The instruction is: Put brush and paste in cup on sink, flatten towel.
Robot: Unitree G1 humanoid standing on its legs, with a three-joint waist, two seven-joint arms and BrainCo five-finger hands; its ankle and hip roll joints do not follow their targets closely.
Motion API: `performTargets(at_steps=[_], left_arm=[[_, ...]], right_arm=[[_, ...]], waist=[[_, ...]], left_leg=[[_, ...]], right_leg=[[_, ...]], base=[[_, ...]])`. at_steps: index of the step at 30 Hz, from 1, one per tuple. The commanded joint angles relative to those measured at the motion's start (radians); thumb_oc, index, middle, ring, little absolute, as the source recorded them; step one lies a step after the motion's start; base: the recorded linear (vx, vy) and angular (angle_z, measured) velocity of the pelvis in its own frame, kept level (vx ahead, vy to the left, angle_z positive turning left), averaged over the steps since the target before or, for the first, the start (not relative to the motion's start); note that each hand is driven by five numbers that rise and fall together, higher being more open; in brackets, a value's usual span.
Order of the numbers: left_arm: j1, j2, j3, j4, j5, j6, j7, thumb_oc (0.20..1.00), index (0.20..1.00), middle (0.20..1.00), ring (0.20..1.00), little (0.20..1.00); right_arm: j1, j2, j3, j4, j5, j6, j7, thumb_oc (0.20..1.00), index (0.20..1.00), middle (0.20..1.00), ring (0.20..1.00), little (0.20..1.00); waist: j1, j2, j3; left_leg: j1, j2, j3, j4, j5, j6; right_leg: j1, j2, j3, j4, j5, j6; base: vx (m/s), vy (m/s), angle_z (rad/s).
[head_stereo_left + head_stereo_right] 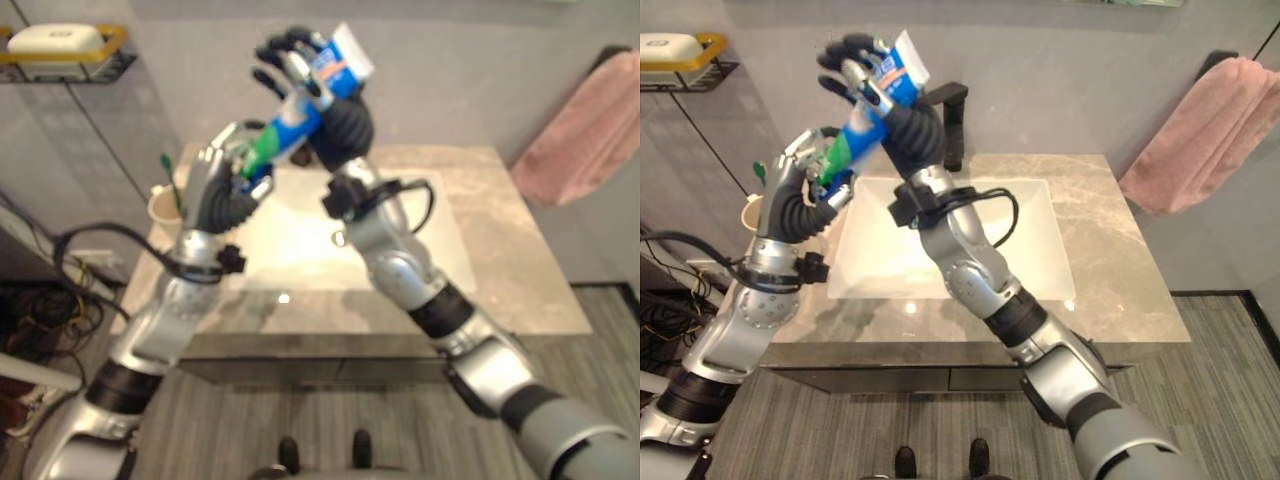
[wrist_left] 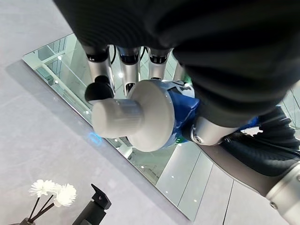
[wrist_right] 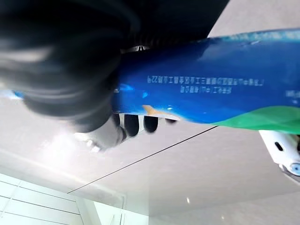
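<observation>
The right hand (image 1: 865,75) was curled around the blue toothpaste tube (image 1: 872,98) and held it high above the sink (image 1: 1035,215). The left hand (image 1: 815,165) was wrapped around the tube's green lower end. A cup (image 1: 752,212) with a green toothbrush (image 1: 759,173) in it stood at the counter's (image 1: 1120,270) left edge. A pink towel (image 1: 1200,135) hung crumpled on the wall past the counter's right edge.

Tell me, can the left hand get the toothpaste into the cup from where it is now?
Probably yes. The left hand grips the toothpaste at its cap end, and the cup stands close below it, but the right hand holds the tube too.
</observation>
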Motion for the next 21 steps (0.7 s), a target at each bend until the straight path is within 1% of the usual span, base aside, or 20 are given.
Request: performTargets(at_steps=[1,10,11,12,13,14,15,21], left_arm=[[-0.038,0.008,0.021,-0.014,-0.032,-0.035,0.018,0.2,0.2,0.2,0.2,0.2],[-0.045,-0.013,0.02,-0.013,-0.026,-0.025,0.048,0.2,0.2,0.2,0.2,0.2],[-0.044,-0.016,0.02,-0.011,-0.023,-0.024,0.051,0.426,0.426,0.426,0.426,0.426],[-0.041,-0.017,0.022,-0.011,-0.017,-0.023,0.056,0.542,0.542,0.542,0.542,0.542],[-0.037,-0.018,0.023,-0.011,-0.014,-0.022,0.059,0.796,0.796,0.796,0.796,0.796],[-0.037,-0.018,0.023,-0.011,-0.014,-0.022,0.059,0.878,0.878,0.878,0.878,0.878],[-0.034,-0.021,0.024,-0.008,-0.007,-0.017,0.068,1.0,1.0,1.0,1.0,1.0],[-0.048,-0.034,0.023,-0.008,0.015,-0.008,0.105,1.0,1.0,1.0,1.0,1.0]], right_arm=[[-0.039,0.056,-0.052,-0.034,-0.007,-0.056,0.027,0.2,0.2,0.2,0.2,0.2],[-0.013,0.055,-0.054,-0.037,-0.006,-0.067,0.01,0.2,0.2,0.2,0.2,0.2],[-0.009,0.056,-0.058,-0.037,-0.003,-0.071,0.005,0.2,0.2,0.2,0.2,0.2],[-0.006,0.058,-0.063,-0.038,-0.002,-0.077,-0.004,0.2,0.2,0.2,0.2,0.2],[-0.002,0.061,-0.065,-0.039,-0.001,-0.079,-0.009,0.2,0.2,0.2,0.2,0.2],[-0.002,0.061,-0.065,-0.039,-0.001,-0.079,-0.009,0.2,0.2,0.2,0.2,0.2],[0.006,0.07,-0.076,-0.036,-0.002,-0.09,-0.026,0.2,0.2,0.2,0.2,0.2],[0.023,0.104,-0.115,-0.036,-0.025,-0.126,-0.087,0.2,0.2,0.2,0.2,0.2]], waist=[[0.002,-0.044,-0.025],[-0.004,-0.044,-0.024],[-0.004,-0.044,-0.024],[-0.004,-0.044,-0.024],[-0.003,-0.044,-0.024],[-0.003,-0.044,-0.024],[-0.002,-0.042,-0.025],[-0.001,-0.035,-0.027]], left_leg=[[0.006,0.018,0.004,0.012,-0.104,0.015],[0.012,0.02,-0.001,0.012,-0.105,0.014],[0.012,0.02,-0.002,0.012,-0.105,0.014],[0.013,0.02,-0.002,0.012,-0.106,0.014],[0.015,0.021,-0.003,0.012,-0.106,0.014],[0.015,0.021,-0.003,0.012,-0.106,0.014],[0.017,0.021,-0.004,0.012,-0.107,0.015],[0.021,0.021,-0.013,0.012,-0.109,0.015]], right_leg=[[0.012,-0.038,-0.013,-0.001,-0.101,0.02],[0.021,-0.035,-0.02,-0.001,-0.107,0.015],[0.022,-0.035,-0.021,-0.001,-0.109,0.015],[0.023,-0.035,-0.021,-0.001,-0.11,0.014],[0.026,-0.035,-0.022,-0.001,-0.111,0.013],[0.026,-0.035,-0.022,-0.001,-0.111,0.013],[0.028,-0.035,-0.025,-0.001,-0.112,0.012],[0.037,-0.036,-0.031,-0.001,-0.116,0.009]], base=[[0.0,0.0,0.0],[0.0,0.0,0.0],[0.0,0.0,0.0],[0.0,0.0,0.0],[0.0,0.0,0.0],[0.0,0.0,0.0],[0.0,-0.01,0.04],[-0.01,-0.011,0.06]])
